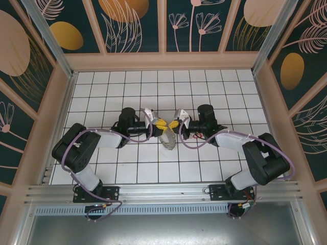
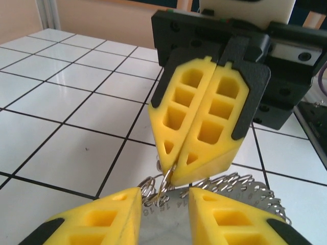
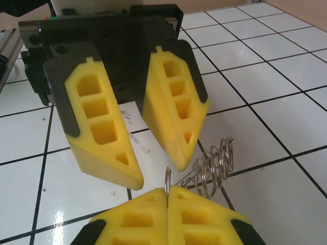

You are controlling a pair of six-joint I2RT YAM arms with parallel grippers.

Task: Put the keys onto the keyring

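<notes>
**Counter**: white tiles, dark grout.

**Left tool**: mid-frame in the top view, tip to tip with the right tool. The right wrist view adds that its yellow fingers are spread wide and hold nothing.

**Right tool:** in the left wrist view the fingers are pressed together, pinching a thin wire at the tip.

**Keyring**: just below both tools in the top view, with its coil fringe arcing toward the bottom of the frame. The left wrist view shows wire coils fanned out at lower right. The right wrist view shows wire coils above the counter.

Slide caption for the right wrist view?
Right gripper clamps the keyring at its tips while the open left gripper faces it over white tiles.
</notes>
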